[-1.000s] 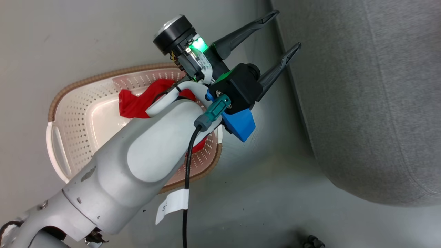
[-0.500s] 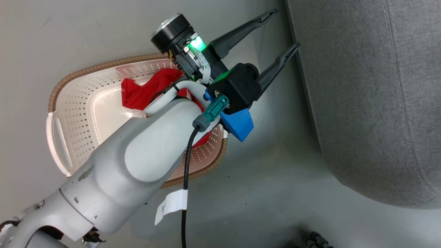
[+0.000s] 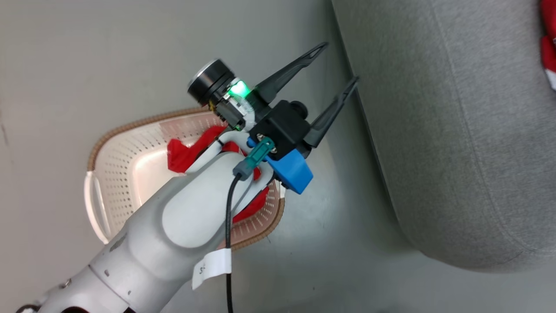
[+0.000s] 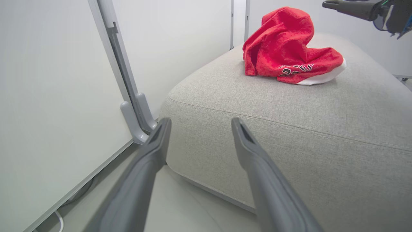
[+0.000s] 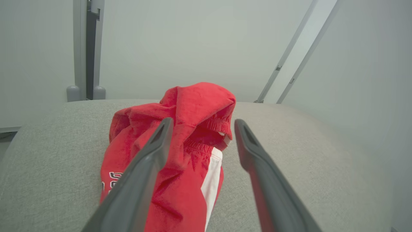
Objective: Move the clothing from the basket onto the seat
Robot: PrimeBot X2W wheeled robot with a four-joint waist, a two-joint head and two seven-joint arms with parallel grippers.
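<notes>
The basket [image 3: 117, 174] stands on the floor with red clothing [image 3: 180, 154] in it, partly hidden by my left forearm. Above its far end my left gripper [image 3: 341, 61] is open and empty, pointing at the edge of the grey seat [image 3: 447, 143]. The left wrist view has the same gripper [image 4: 200, 124] facing the seat's side [image 4: 289, 135]. A second red garment [image 4: 286, 48] with white trim lies crumpled on the seat top. My right gripper [image 5: 203, 124] is open just above that garment [image 5: 180, 154]. A dark finger [image 4: 349, 7] of it hangs clear of the cloth.
Grey floor [image 3: 339, 243] runs between the basket and the seat. A white wall panel with a grey metal post [image 4: 128, 80] stands close beside the seat's corner. More white panels and slanted frame bars [image 5: 289, 54] stand behind the seat.
The head camera has shifted, bringing a red garment into sight at the seat's far right edge. My left arm holds the same open pose over the basket. The right gripper has opened.
</notes>
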